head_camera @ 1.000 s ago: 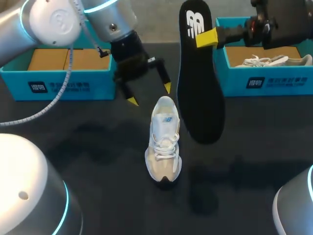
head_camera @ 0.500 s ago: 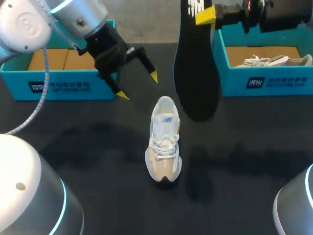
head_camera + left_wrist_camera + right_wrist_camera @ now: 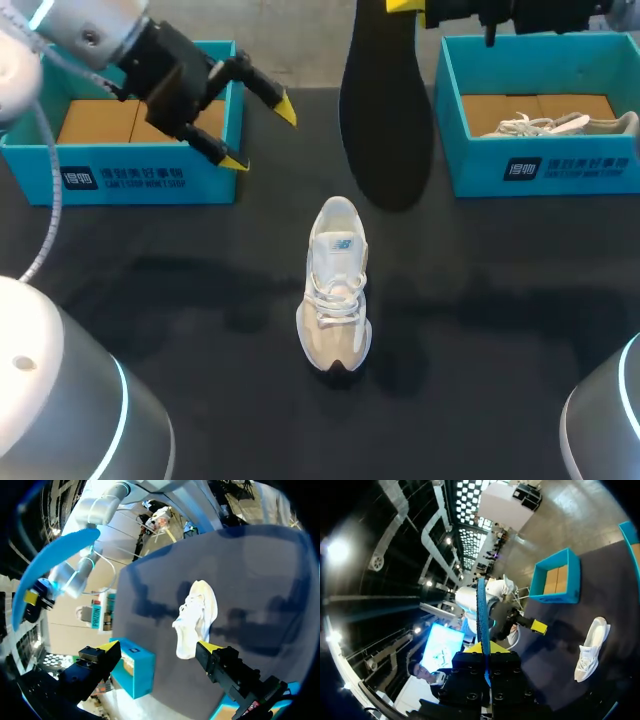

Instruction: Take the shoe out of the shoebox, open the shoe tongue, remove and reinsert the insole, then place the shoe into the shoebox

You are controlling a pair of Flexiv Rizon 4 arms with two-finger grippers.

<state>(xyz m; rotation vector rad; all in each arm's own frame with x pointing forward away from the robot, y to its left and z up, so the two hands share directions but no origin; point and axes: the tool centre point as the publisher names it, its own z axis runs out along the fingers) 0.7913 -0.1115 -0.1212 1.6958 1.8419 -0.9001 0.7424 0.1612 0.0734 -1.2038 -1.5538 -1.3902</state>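
left gripper (image 3: 258, 135): my fingers are spread wide with nothing between them. It hangs in the air over the far left part of the desk (image 3: 500, 300), by the right wall of the left box (image 3: 120, 178).
right gripper (image 3: 486, 649): pinching the insole (image 3: 385, 120) at its upper end, one yellow tip on each face. It is high over the desk's far edge, near the middle.
insole: hangs lengthwise from my right fingers, its black face towards the head camera. In the left wrist view its other face is blue. Its lower end is in the air between the two boxes, on the far side of the shoe (image 3: 335, 285) and apart from it.
shoe: white, upright on its sole in the middle of the desk, toe towards the near edge and heel towards the far edge. No finger touches it. It is out of both boxes.
left box: teal, at the far left corner, with a brown cardboard floor showing inside.
right box (image 3: 540, 165): teal, at the far right corner.
second shoe (image 3: 560, 124): pale, lying on its side inside the right box.
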